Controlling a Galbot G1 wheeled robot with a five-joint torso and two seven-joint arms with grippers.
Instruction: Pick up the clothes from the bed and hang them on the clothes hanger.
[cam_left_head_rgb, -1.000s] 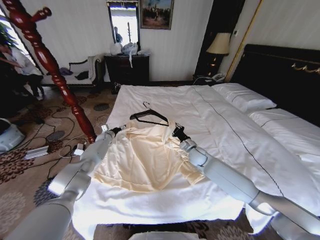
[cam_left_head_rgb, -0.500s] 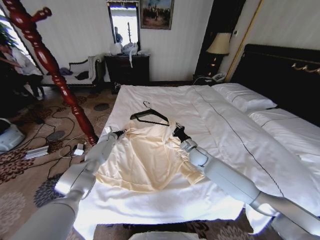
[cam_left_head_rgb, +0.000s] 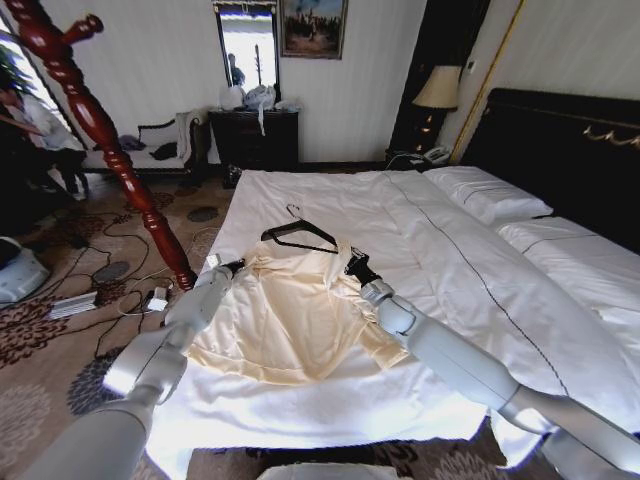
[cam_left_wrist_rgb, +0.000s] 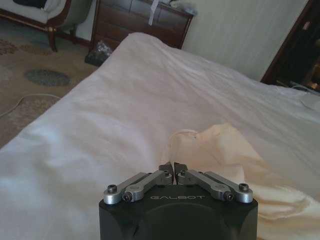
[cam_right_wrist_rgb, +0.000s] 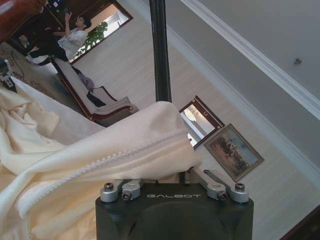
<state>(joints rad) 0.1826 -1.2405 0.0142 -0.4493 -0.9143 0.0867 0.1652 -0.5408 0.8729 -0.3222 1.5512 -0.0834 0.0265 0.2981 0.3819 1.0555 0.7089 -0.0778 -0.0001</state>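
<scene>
The left gripper (cam_left_head_rgb: 236, 266) has edged slightly left and down since a moment ago, its fingers pressed together on the shoulder of the clothes (cam_left_head_rgb: 285, 320). The right gripper (cam_left_head_rgb: 352, 266) is clamped on the other shoulder, zipper edge draped over it. The garment lies mid-frame on the bed (cam_left_head_rgb: 450, 260); the clothes hanger (cam_left_head_rgb: 297, 235) sits just above it, its right end already inside the right shoulder. Grasping looks done, hanging the left shoulder remains.
</scene>
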